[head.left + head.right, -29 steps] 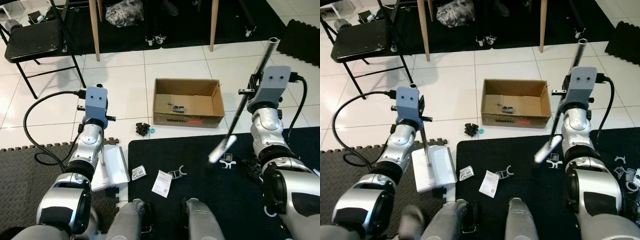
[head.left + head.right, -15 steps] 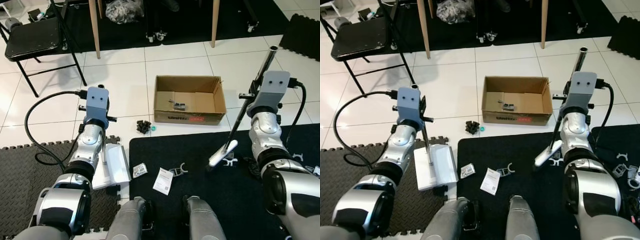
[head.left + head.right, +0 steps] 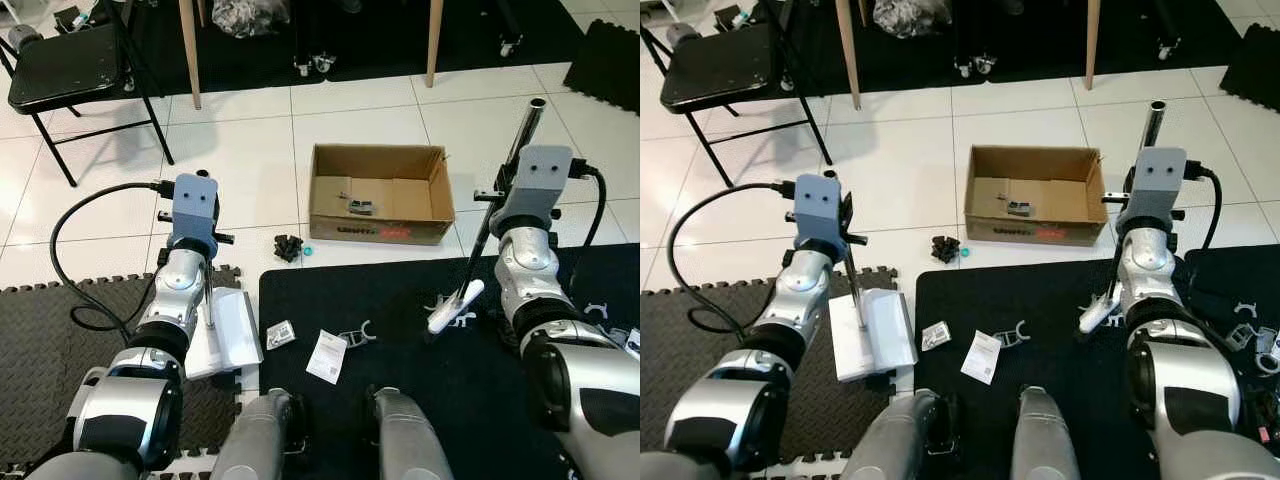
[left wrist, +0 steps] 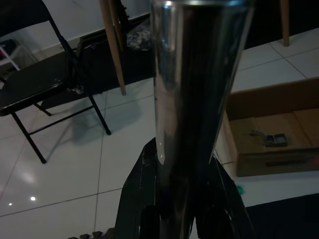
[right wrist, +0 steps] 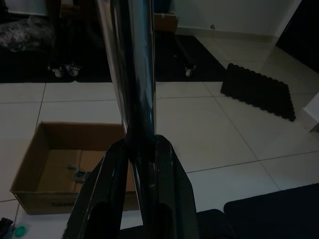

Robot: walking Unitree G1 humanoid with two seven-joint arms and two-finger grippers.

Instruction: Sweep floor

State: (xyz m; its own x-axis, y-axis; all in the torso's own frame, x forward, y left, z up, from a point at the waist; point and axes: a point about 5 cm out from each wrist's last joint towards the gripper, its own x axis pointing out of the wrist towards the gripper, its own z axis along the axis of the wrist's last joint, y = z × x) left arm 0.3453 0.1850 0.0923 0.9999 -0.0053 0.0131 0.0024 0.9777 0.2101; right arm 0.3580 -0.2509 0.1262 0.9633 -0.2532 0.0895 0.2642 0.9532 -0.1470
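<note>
My right gripper (image 5: 137, 199) is shut on the silver broom pole (image 3: 512, 165), which stands steeply beside the box. The white brush head (image 3: 455, 305) rests on the black mat (image 3: 420, 400) next to a white clip. My left gripper (image 4: 184, 199) is shut on the metal dustpan handle (image 3: 854, 285). The white dustpan (image 3: 228, 335) lies flat at the seam between the grey foam mat and the black mat. Debris lies around: a black clump (image 3: 288, 247) and a teal cap (image 3: 308, 251) on the tiles, and a small packet (image 3: 279, 334), a paper card (image 3: 326, 357) and a white clip (image 3: 355, 338) on the mat.
An open cardboard box (image 3: 375, 232) with a few small bits inside stands on the tiles ahead. A black folding chair (image 3: 60, 75) is far left, wooden table legs (image 3: 188, 50) behind. A black cable (image 3: 70, 250) loops from my left wrist. More clips lie at the right edge.
The brush head has come down onto the black mat and the broom pole stands more upright. The camera has shifted slightly; the dustpan stays where it was.
</note>
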